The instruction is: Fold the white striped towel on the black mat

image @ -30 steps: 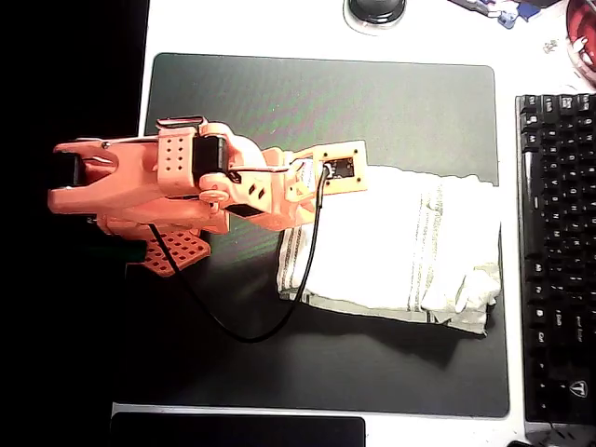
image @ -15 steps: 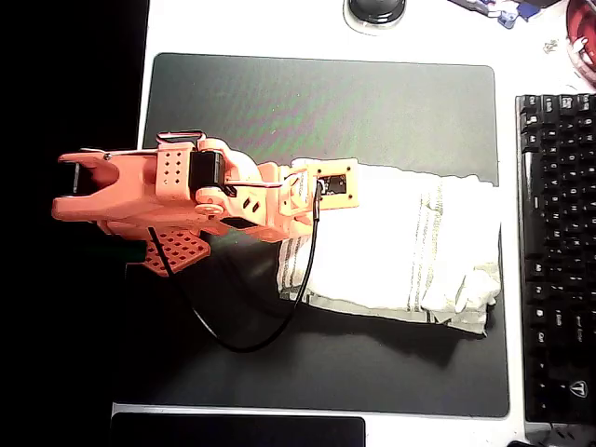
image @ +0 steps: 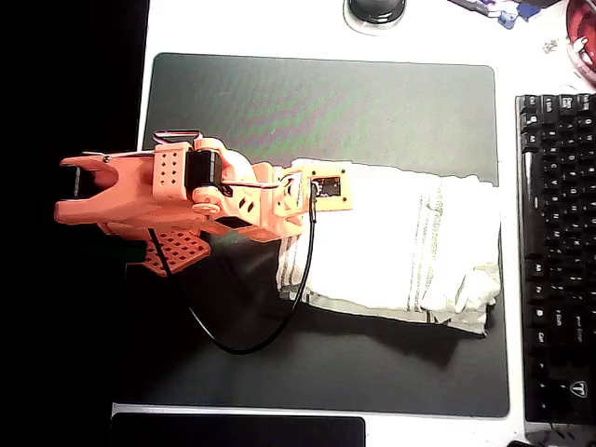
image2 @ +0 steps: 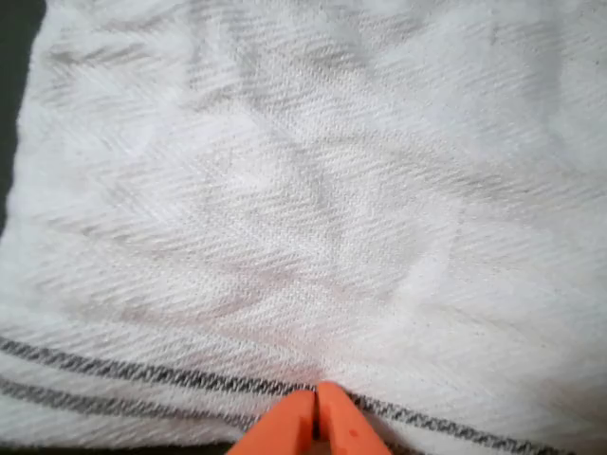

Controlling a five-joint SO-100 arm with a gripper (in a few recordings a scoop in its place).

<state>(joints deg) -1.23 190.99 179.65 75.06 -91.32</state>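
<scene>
So from the overhead view the white striped towel (image: 400, 247) is lying folded over on the right half of the black mat (image: 317, 102), kind of a chunky rectangle with wrinkled layers, its right end bunching up near the mat's right edge and a second layer peeking out along the bottom edge. The mat itself is sitting on a white bench (image: 242, 23), with a black keyboard (image: 557, 251) just beside it on the right and a smaller glossy black panel (image: 237, 431) showing at the bottom edge of the picture. The orange arm (image: 177, 200) is reaching in from the left across the mat, with its wrist camera board (image: 328, 186) hanging over the towel's upper left corner, and a black cable (image: 261, 331) is looping down from it over the mat and the towel's left end. In the wrist view the fingers (image2: 318, 417) are pressing together, tips touching with no gap between them, right at the grey stripe band (image2: 114, 374) running along the towel's near edge. I can't tell whether they're actually pinching any cloth between them or just resting closed against it, the tips are sitting right at the stripes and the fabric there is looking slightly puckered. The weave is showing a few soft creases, and a sliver of the dark mat is peeking in at the upper left corner of that view.
</scene>
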